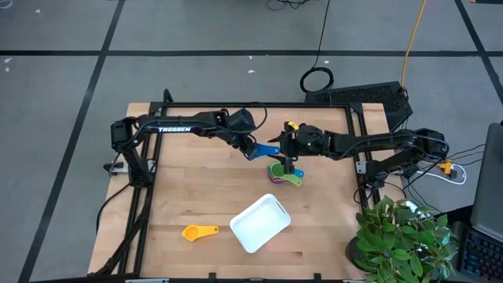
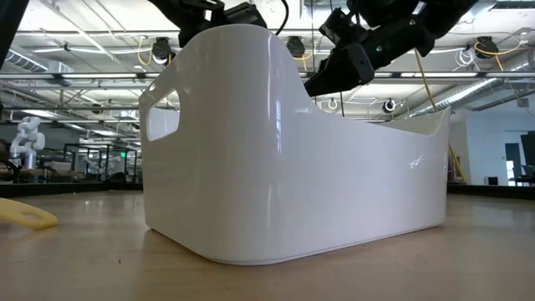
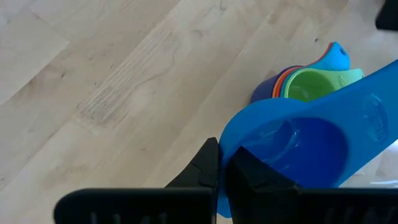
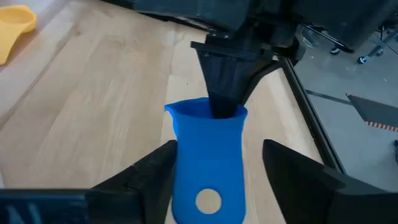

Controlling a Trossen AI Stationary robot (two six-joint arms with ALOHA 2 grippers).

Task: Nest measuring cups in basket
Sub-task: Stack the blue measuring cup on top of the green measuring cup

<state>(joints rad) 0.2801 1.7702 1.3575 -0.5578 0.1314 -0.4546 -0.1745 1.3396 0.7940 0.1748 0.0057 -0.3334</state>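
Note:
My left gripper point(image 1: 253, 148) is shut on a blue measuring cup point(image 1: 267, 149), held above the table just left of a stack of nested cups point(image 1: 284, 176). In the left wrist view the stack point(image 3: 305, 84) shows navy, orange and green bowls and a light blue handle. My right gripper point(image 4: 214, 165) is open, and its fingers stand on either side of the blue cup's handle point(image 4: 208, 168). A yellow cup point(image 1: 200, 232) lies on the table at the near left of the white basket point(image 1: 260, 223). My left gripper pinches the blue cup's bowl rim point(image 3: 225, 149) between its two fingers, on the side opposite the handle. The fingers come from the table's left. The cup is lifted clear of the table, and its handle point(image 3: 373, 106) points toward the right arm.
The white basket fills the low view point(image 2: 292, 159) and hides the cups behind it. The yellow cup also shows in the low view point(image 2: 25, 215) and in the right wrist view point(image 4: 15, 25). A potted plant point(image 1: 405, 244) stands at the near right corner.

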